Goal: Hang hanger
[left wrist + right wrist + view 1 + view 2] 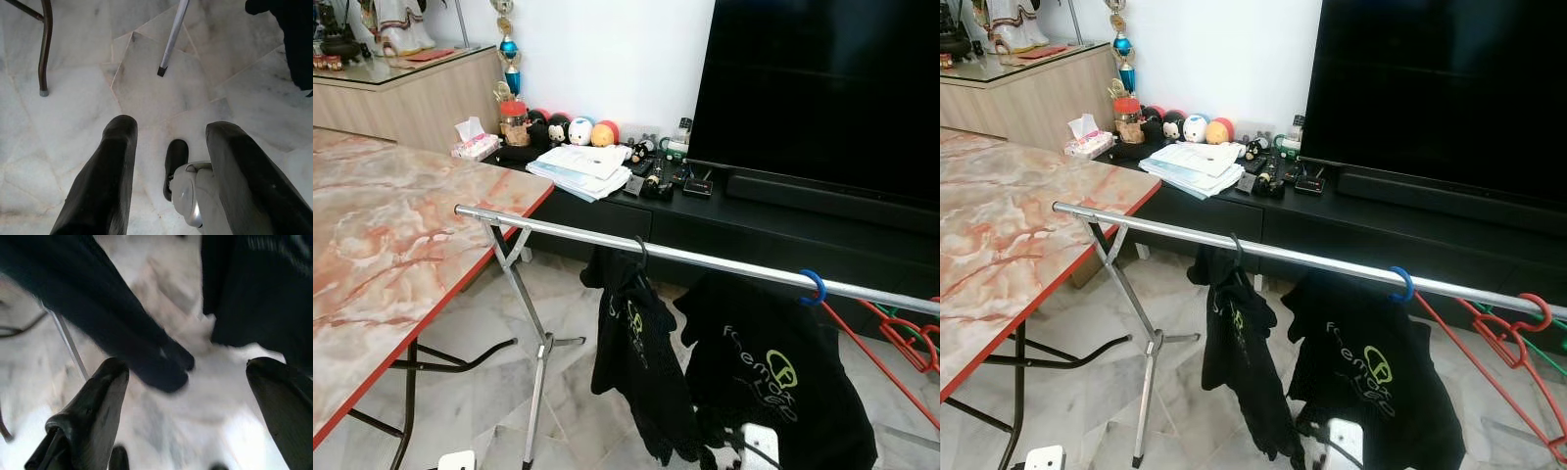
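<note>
Blue hanger [814,286]: plastic hook over silver rail [607,240], right of centre, carrying black printed shirt [773,377]. Left gripper [168,142] fingers apart above floor; right gripper [188,382] fingers apart near shirts.

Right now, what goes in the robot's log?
rail: two black shirts hung | red hangers at end | left gripper: open, low | right gripper: open

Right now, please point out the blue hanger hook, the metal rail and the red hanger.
blue hanger hook [814,286], left eye view, on its curve over the rail
metal rail [558,227], left eye view, bare stretch
red hanger [1496,333], right eye view, upper arm
</note>
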Controlling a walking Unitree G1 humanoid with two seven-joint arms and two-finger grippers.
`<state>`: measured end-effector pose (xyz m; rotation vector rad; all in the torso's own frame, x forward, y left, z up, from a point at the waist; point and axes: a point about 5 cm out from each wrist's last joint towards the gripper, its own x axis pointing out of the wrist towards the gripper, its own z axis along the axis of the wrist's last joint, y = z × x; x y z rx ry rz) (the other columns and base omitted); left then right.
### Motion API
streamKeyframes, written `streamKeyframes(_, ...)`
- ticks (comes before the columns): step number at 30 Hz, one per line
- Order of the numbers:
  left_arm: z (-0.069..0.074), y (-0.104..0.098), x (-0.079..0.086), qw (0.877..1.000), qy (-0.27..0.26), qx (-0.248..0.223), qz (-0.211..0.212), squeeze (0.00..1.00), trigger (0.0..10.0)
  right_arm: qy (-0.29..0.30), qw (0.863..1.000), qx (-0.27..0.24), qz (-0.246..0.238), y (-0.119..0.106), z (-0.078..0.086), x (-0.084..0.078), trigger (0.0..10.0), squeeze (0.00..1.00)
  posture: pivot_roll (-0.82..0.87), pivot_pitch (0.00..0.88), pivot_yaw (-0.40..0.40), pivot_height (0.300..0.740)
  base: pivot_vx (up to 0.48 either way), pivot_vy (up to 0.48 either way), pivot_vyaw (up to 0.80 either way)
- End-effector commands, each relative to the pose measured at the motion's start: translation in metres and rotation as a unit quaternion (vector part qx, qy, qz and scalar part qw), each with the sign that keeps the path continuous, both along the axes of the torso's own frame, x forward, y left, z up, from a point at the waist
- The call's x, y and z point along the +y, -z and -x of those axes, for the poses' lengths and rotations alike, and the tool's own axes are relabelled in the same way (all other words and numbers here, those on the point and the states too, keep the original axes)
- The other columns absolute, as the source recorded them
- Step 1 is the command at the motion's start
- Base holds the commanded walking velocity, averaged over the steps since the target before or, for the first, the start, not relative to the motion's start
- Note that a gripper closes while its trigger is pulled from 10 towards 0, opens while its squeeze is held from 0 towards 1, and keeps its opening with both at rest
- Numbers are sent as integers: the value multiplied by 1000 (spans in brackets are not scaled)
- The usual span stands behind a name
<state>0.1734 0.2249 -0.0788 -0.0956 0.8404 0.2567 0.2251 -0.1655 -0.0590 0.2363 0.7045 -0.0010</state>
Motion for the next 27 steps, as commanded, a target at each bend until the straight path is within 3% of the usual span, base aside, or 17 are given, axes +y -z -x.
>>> streamKeyframes(1, 5, 3, -1, 1000, 3, 11, -2, 0, 10000, 20, 998, -52, -6, -12, -13, -9, 10000, 0, 123, 0, -30, 740, 0, 0, 0)
streamKeyframes(6, 6, 3, -1, 1000, 0, 10, -3, 0, 10000, 32, 992, -123, -8, -30, -29, -15, 10000, 0, 113, 3, -29, 740, 0, 0, 0)
streamKeyframes(13, 8, 4, -2, 1000, -2, 7, 3, 0, 10000, 30, 979, -204, -2, -44, -34, -18, 10000, 0, 115, 0, -37, 740, 0, 0, 0)
streamKeyframes(16, 9, 4, -2, 1000, -1, 9, 5, 0, 10000, 63, 952, -300, 17, -79, -52, -27, 10000, 0, 112, 0, -35, 740, 0, 0, 0)
streamKeyframes(20, 9, 5, -2, 1000, 0, 12, 6, 0, 10000, 87, 929, -354, 57, -109, -66, -34, 10000, 0, 110, 0, -36, 740, 0, 0, 0)
streamKeyframes(24, 10, 5, -2, 1000, 1, 13, 8, 0, 10000, 145, 918, -356, 99, -123, -77, -55, 10000, 0, 112, 0, -35, 740, 0, 0, 0)
streamKeyframes(27, 11, 5, -2, 1000, 2, 15, 10, 0, 10000, 139, 927, -330, 109, -121, -82, -56, 10000, 0, 109, 0, -33, 740, 0, 0, 0)
